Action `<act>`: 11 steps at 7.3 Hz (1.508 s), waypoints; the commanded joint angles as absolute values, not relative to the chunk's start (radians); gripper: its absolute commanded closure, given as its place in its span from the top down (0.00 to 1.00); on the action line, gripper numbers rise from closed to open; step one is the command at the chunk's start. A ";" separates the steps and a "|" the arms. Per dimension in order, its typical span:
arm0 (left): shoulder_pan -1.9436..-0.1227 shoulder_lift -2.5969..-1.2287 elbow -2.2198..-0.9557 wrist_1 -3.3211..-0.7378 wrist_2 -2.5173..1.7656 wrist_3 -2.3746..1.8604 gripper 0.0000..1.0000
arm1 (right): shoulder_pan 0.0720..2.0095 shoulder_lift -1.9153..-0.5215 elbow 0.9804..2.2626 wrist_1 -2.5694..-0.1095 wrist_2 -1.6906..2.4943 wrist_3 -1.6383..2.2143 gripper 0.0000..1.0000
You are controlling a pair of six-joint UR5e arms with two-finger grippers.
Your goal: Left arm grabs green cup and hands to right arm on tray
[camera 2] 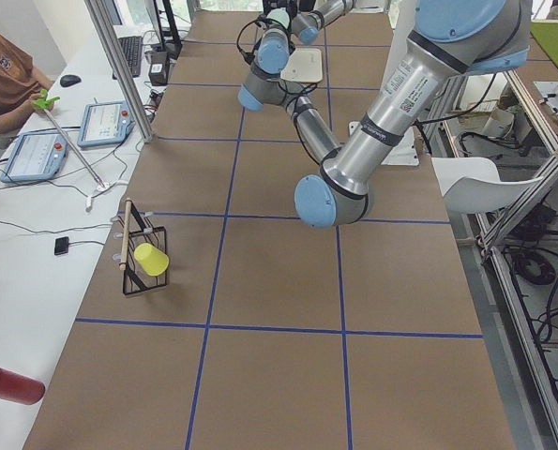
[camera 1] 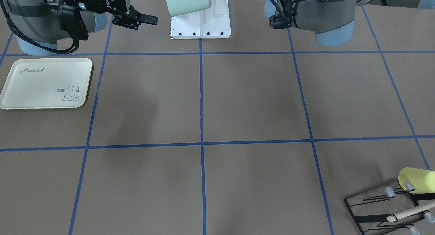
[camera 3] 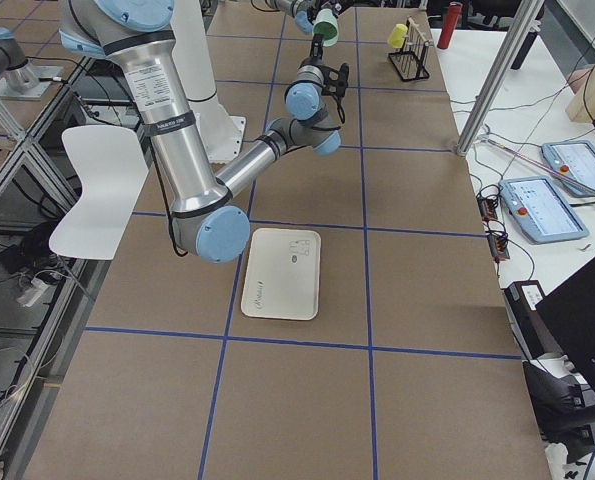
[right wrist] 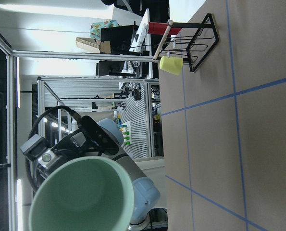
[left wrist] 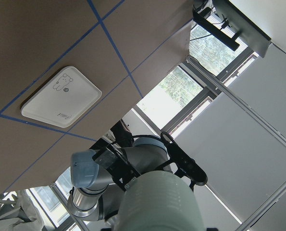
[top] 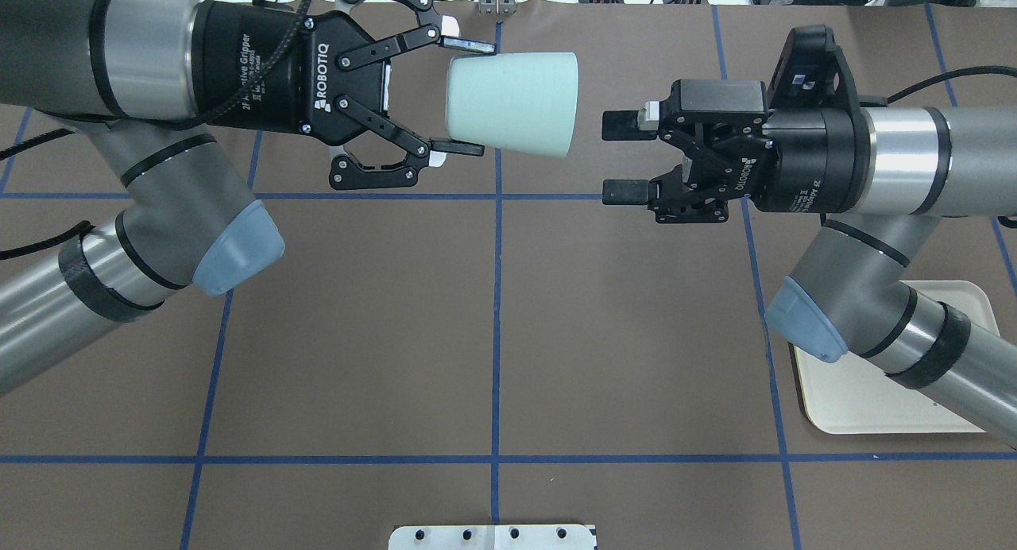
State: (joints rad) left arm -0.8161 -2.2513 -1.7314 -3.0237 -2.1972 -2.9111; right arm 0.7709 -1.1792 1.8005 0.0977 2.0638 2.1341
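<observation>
My left gripper (top: 462,97) is shut on the narrow base end of the green cup (top: 512,103) and holds it on its side high above the table, mouth towards the right arm. The cup also shows in the front view (camera 1: 187,2) and in the right wrist view (right wrist: 85,197), where I look into its mouth. My right gripper (top: 622,157) is open and empty. Its fingertips (top: 620,123) stand a short gap from the cup's rim, not touching. The cream tray (top: 874,407) lies flat under the right arm; it also shows in the front view (camera 1: 47,84).
A black wire rack (camera 1: 384,208) with a yellow cup (camera 1: 416,180) and a wooden stick stands at the far corner on my left side. The white robot base plate (camera 1: 200,22) is at the near table edge. An operator sits beyond the table in the exterior left view.
</observation>
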 commanded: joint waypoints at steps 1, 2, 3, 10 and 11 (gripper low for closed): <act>-0.808 -2.250 -1.753 -3.025 -2.195 -2.962 0.00 | 0.746 -1.178 1.790 0.135 2.016 2.155 0.89; -0.789 -2.253 -1.761 -3.025 -2.153 -2.973 0.00 | 0.739 -1.174 1.790 0.147 2.005 2.155 0.89; -0.747 -2.256 -1.759 -3.025 -2.116 -2.970 0.00 | 0.727 -1.173 1.789 0.165 1.979 2.157 0.89; -0.710 -2.266 -1.755 -3.023 -2.060 -2.964 0.00 | 0.678 -1.177 1.776 0.262 1.936 2.157 0.43; -0.710 -2.266 -1.753 -3.023 -2.060 -2.962 0.00 | 0.678 -1.181 1.775 0.282 1.931 2.157 0.43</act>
State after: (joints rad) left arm -0.7106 -2.2664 -1.7546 -3.0232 -2.0605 -2.9639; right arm 0.6789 -1.1774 1.7759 0.2661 1.9349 2.1573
